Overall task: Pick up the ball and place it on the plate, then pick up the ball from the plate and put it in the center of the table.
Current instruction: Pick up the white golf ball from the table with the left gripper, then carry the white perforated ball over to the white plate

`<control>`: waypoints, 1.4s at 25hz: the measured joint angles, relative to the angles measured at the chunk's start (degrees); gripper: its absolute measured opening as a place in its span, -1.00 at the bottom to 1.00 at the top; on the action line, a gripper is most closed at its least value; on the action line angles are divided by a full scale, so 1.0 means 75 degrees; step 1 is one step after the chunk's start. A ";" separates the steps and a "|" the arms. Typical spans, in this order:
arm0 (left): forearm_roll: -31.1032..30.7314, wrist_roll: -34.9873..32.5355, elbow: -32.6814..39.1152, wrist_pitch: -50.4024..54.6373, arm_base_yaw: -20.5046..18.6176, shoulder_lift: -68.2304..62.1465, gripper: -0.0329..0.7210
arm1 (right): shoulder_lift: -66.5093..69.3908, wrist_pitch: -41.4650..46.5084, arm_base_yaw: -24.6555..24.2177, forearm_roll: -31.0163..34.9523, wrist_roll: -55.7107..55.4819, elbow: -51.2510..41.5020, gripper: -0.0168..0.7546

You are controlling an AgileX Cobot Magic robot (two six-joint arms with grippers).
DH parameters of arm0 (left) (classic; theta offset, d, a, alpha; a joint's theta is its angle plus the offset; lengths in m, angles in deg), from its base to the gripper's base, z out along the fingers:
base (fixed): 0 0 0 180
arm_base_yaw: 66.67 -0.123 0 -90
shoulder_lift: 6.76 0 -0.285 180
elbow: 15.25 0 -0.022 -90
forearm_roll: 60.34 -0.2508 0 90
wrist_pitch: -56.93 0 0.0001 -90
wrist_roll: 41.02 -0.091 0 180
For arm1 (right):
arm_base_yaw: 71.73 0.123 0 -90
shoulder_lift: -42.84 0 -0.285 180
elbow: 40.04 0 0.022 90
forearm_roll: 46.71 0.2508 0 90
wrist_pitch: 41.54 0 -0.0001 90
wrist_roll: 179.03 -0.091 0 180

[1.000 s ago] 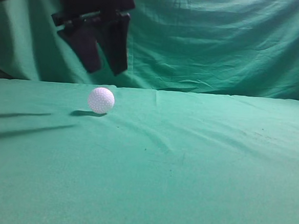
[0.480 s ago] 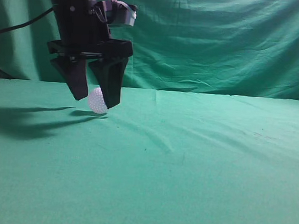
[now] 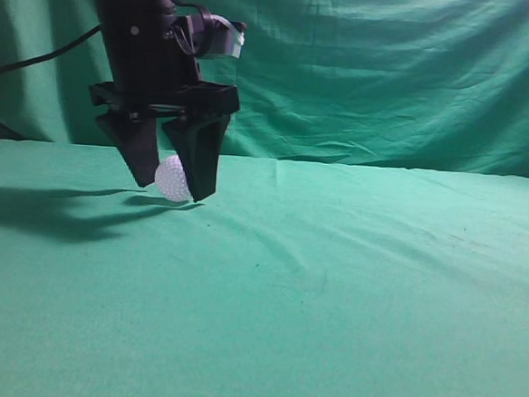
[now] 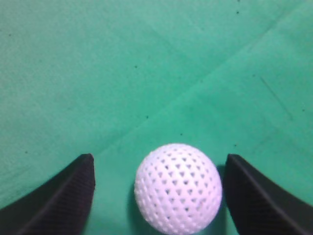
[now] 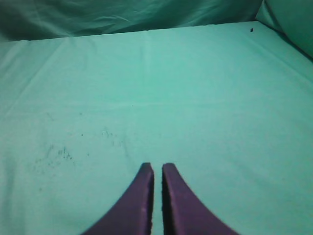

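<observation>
The white dimpled ball [image 3: 170,177] rests on the green cloth table [image 3: 331,285] at the back left. My black left gripper [image 3: 170,190] is open and lowered around it, one finger on each side. In the left wrist view the ball [image 4: 178,187] sits between the two fingers of the left gripper [image 4: 159,169], with a gap on each side. My right gripper [image 5: 157,169] is shut and empty over bare cloth; it does not show in the exterior view. No plate is in view.
A darker green backdrop curtain [image 3: 391,71] hangs behind the table's far edge. A black cable [image 3: 38,60] trails from the left arm. The arm's shadow [image 3: 46,210] lies on the cloth to the left.
My left gripper has come down from above the ball until its open fingers straddle it. The ball has not moved.
</observation>
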 joint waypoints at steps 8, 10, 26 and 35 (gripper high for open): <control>0.0031 0.0000 -0.0013 -0.0158 0.0000 0.0000 0.12 | 0.0000 0.0000 0.0000 0.0000 0.0000 0.0000 -0.82; 0.0031 0.0000 -0.0013 -0.0158 0.0000 0.0000 -0.12 | 0.0000 0.0000 0.0000 0.0000 0.0000 0.0000 -0.82; -0.0230 0.0247 -0.0013 0.0859 0.0000 0.1642 -0.10 | 0.0000 0.0000 0.0000 0.0000 0.0000 0.0000 -0.82; -0.0956 0.1218 0.0348 0.1554 -0.0780 0.2947 -0.10 | 0.0000 0.0000 0.0000 0.0000 0.0000 0.0000 -0.82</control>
